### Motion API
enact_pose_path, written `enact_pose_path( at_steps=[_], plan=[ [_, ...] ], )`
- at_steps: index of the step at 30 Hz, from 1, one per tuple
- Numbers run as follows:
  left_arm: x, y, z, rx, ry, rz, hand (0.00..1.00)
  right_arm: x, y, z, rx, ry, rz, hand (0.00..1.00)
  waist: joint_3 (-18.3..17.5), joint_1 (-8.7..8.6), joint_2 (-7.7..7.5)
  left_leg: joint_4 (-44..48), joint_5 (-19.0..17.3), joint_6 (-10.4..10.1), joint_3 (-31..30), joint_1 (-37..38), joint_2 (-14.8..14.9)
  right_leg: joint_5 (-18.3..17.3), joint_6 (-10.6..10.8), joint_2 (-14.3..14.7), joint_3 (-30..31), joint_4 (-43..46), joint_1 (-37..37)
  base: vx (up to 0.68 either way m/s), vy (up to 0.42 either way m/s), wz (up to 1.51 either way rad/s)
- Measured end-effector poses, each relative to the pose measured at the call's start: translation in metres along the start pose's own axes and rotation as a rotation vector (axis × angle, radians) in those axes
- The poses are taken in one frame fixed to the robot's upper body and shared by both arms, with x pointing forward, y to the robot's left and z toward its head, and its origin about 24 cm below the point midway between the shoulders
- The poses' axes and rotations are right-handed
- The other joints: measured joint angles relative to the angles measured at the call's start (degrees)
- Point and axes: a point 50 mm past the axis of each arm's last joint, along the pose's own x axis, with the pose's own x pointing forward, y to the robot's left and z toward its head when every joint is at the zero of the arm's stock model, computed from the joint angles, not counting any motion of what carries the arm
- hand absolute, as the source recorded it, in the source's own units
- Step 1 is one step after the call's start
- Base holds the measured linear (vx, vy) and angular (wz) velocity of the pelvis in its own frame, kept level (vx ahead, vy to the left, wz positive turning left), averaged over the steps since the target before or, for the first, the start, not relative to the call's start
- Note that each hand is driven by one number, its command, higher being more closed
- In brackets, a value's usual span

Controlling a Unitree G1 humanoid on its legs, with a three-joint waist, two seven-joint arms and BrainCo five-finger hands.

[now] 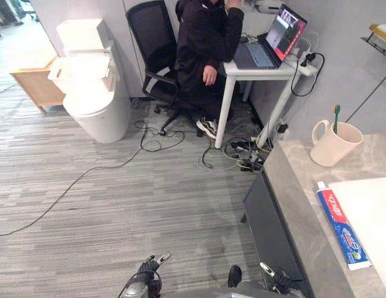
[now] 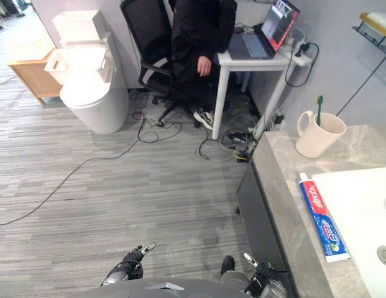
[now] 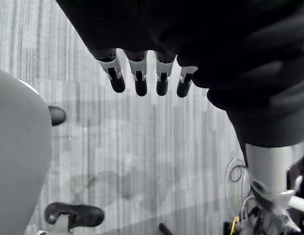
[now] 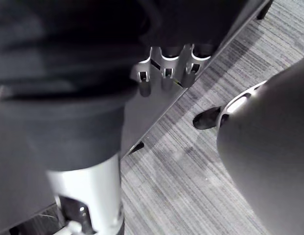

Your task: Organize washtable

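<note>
- While hanging low, my left hand (image 3: 137, 78) and right hand (image 4: 167, 73) are relaxed and empty.
- Toothpaste (image 1: 342, 228) lies flat on the tabletop (image 1: 292, 186), near the cup (image 1: 332, 148) with a toothbrush (image 1: 335, 117).

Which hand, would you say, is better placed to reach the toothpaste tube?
Right: the right hand hangs beside the counter where the toothpaste tube lies, while the left hand hangs farther away.
</note>
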Motion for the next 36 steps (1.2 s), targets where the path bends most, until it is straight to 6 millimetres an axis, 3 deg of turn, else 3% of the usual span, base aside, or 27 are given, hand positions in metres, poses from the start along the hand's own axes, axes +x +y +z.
enact_pose_path(
  at_steps=[2,5,6,7,8,9,10,12,13,14,15,17,19,20,21,22,24,25,27,30,32,33,34,35,36],
  plan=[
    [0.0,0.0,0.0,0.011,0.001,-0.001,0.0,0.0,-0.001,0.001,0.001,-0.002,-0.002,0.0,0.1,-0.16,0.14,0.0,0.1,-0.2,0.8,0.3,0.1,-1.3,0.0,0.0,0.6,2.2,-1.1,0.04,-0.006,-0.16],
    [0.001,0.0,0.001,0.062,0.007,-0.001,0.0,0.0,-0.004,0.001,0.021,-0.004,-0.014,0.0,0.3,-0.42,0.15,-0.3,0.2,-0.9,1.8,1.9,0.2,-6.4,-0.2,-0.7,1.8,10.8,-4.3,0.05,-0.074,-0.13],
    [0.0,0.01,-0.004,0.065,0.031,0.032,0.0,0.0,-0.004,-0.002,0.07,0.029,0.004,0.0,0.0,-2.43,-0.17,0.7,-2.6,-5.4,3.2,3.1,2.0,-13.6,-1.1,-0.8,2.0,20.9,-7.5,0.11,-0.251,-0.03],
    [-0.002,0.013,-0.011,0.044,0.059,0.046,0.0,0.001,0.001,-0.004,0.137,0.074,0.048,0.0,-0.4,-3.39,-0.08,6.3,-4.5,-8.5,4.3,1.1,3.5,-16.3,-2.4,-0.8,1.4,23.6,-8.2,0.1,-0.259,0.01],
    [-0.002,0.018,-0.009,0.041,0.054,0.06,0.0,0.001,0.002,-0.006,0.175,0.091,0.054,0.0,-0.4,-3.37,-0.6,11.9,-4.6,-8.5,4.5,-1.2,3.6,-17.2,-2.2,-1.2,1.7,24.0,-8.4,0.03,-0.176,0.05],
    [-0.001,0.015,-0.006,0.024,0.042,0.057,0.0,0.0,0.0,-0.011,0.222,0.116,0.041,0.0,-0.8,-3.37,-1.11,24.2,-3.5,-8.2,4.4,-7.4,4.4,-17.4,-2.3,-1.6,2.5,23.3,-8.1,-0.02,-0.142,-0.21],
    [-0.001,0.01,-0.003,-0.001,0.03,0.055,0.0,0.0,-0.003,-0.01,0.256,0.121,0.032,0.0,-0.6,-3.19,-0.55,34.6,-0.4,-5.8,3.4,-11.9,5.6,-17.4,-2.4,-1.4,3.6,22.8,-7.3,-0.04,-0.155,-0.41],
    [-0.001,0.007,-0.004,-0.056,0.028,0.064,0.0,0.001,-0.007,-0.007,0.279,0.133,0.03,0.0,0.2,-3.25,0.95,44.6,5.3,-3.3,-0.1,-15.5,6.1,-17.5,-2.9,0.2,5.8,22.1,-5.5,-0.03,-0.091,-0.82],
    [-0.001,0.007,-0.002,-0.07,0.018,0.072,0.0,0.002,-0.008,-0.005,0.252,0.147,0.032,0.0,0.2,-3.01,1.58,50.7,13.0,-1.0,-1.0,-17.7,5.9,-17.5,-3.1,1.3,9.1,21.2,-4.1,-0.21,-0.015,-1.52],
    [-0.002,0.008,-0.004,-0.085,0.02,0.08,0.0,0.003,-0.006,-0.001,0.205,0.143,0.041,0.0,0.3,-2.51,1.57,56.2,14.6,0.7,-0.9,-20.2,6.0,-17.5,-3.2,1.2,13.5,20.5,-3.0,-0.2,0.018,-1.64],
    [-0.001,0.008,-0.004,-0.086,0.02,0.081,0.0,0.004,-0.003,0.003,0.179,0.129,0.044,0.0,0.3,-2.3,1.63,57.3,9.5,1.4,-0.8,-21.2,6.1,-17.6,-3.1,1.5,15.6,20.5,-3.0,-0.08,0.062,-1.46],
    [-0.001,0.01,0.001,-0.086,-0.003,0.091,0.0,0.004,0.001,0.004,0.109,0.095,0.006,0.0,0.6,-1.59,1.09,51.7,-0.2,2.0,-4.5,-23.5,6.5,-18.4,-2.1,2.6,21.8,20.6,-2.2,0.16,0.138,-1.52],
    [-0.002,0.015,-0.001,-0.105,-0.012,0.112,0.0,0.005,0.006,0.009,0.026,0.038,-0.01,0.0,0.5,-0.7,0.96,39.0,-3.0,0.5,-14.3,-22.3,4.8,-19.6,-1.1,4.0,27.7,22.1,-3.9,0.18,0.28,-1.93],
    [-0.003,0.019,-0.002,-0.132,-0.01,0.134,0.0,0.006,0.009,0.017,-0.015,-0.004,-0.002,0.0,0.4,0.05,1.18,30.2,-4.9,0.0,-23.0,-20.4,2.5,-20.0,-0.3,5.6,33.3,23.0,-5.8,0.26,0.389,-2.18],
    [-0.004,0.02,-0.008,-0.145,0.014,0.144,0.0,0.007,0.01,0.026,-0.042,-0.041,0.005,0.0,-0.2,0.02,2.35,24.0,-5.6,0.7,-27.5,-19.3,1.2,-19.9,0.3,6.8,36.8,22.8,-6.2,0.29,0.545,-2.51],
    [-0.005,0.023,-0.015,-0.147,0.043,0.152,0.0,0.007,0.011,0.03,-0.046,-0.068,0.007,0.0,-0.2,0.0,2.58,23.6,-7.4,-3.4,-25.7,-18.8,0.9,-20.1,2.3,7.1,40.2,24.5,-6.8,0.24,0.435,-1.69],
    [-0.006,0.04,-0.016,-0.118,0.048,0.19,0.0,0.003,0.004,0.01,-0.04,-0.017,-0.004,0.0,-1.2,-0.29,-0.9,23.7,-8.5,-1.3,-22.1,-16.8,-1.5,-20.3,3.3,5.5,39.7,25.5,-5.4,0.23,0.364,-1.04],
    [-0.007,0.044,-0.018,-0.112,0.057,0.198,0.0,0.001,-0.001,0.004,-0.026,-0.002,-0.019,0.0,-1.8,-0.25,-1.93,23.2,-8.7,-0.3,-19.3,-15.8,-2.9,-19.9,3.9,3.5,40.5,21.6,-4.3,0.24,0.356,-0.86],
    [-0.01,0.047,-0.028,-0.097,0.091,0.198,0.0,-0.001,-0.006,-0.005,-0.008,0.025,-0.035,0.0,-3.5,-1.0,-2.6,20.7,-7.8,1.2,-15.8,-14.8,-4.8,-16.7,5.2,0.6,42.8,17.6,-4.3,0.22,0.288,-0.72],
    [-0.011,0.046,-0.032,-0.042,0.111,0.18,0.0,-0.002,-0.008,-0.01,0.001,0.047,-0.036,0.0,-3.4,-1.53,-2.22,16.3,-6.6,2.9,-10.4,-11.5,-5.6,-12.6,4.0,-0.4,44.0,15.9,-5.2,0.18,0.214,-0.98],
    [-0.01,0.04,-0.03,-0.017,0.107,0.154,0.0,0.0,-0.007,-0.002,-0.007,0.033,-0.032,0.0,-3.2,-1.6,-0.22,12.7,-5.3,4.1,-4.3,-9.5,-4.9,-8.9,-0.1,-0.5,37.0,16.2,-8.2,0.16,0.049,-1.42],
    [-0.009,0.034,-0.028,-0.005,0.101,0.136,0.0,0.003,-0.003,0.006,-0.014,0.015,-0.021,0.0,-2.5,-1.8,0.68,11.7,-5.0,4.6,-1.1,-8.8,-4.6,-10.6,-3.5,-1.8,25.6,21.4,-10.8,0.29,-0.26,-1.27],
    [-0.008,0.033,-0.025,0.001,0.092,0.13,0.0,0.003,-0.004,0.007,-0.023,0.012,-0.023,0.0,-2.4,-1.81,0.66,10.5,-4.9,4.8,1.7,-7.4,-4.7,-13.5,-5.2,-4.6,12.4,27.9,-12.1,0.34,-0.373,-1.2],
    [-0.007,0.032,-0.024,0.003,0.088,0.128,0.0,0.003,-0.005,0.008,-0.033,0.011,-0.025,0.0,-2.4,-1.73,0.67,10.0,-4.9,4.8,2.9,-6.8,-4.7,-14.9,-5.8,-5.9,6.4,30.4,-11.9,0.38,-0.501,-1.15],
    [-0.007,0.03,-0.025,0.005,0.09,0.122,0.0,0.003,-0.005,0.009,-0.053,0.008,-0.024,0.0,-2.4,-1.66,0.64,9.3,-4.9,4.8,5.4,-5.4,-4.7,-17.5,-6.7,-7.8,-3.7,33.5,-10.7,0.26,-0.407,-0.9]
  ],
)
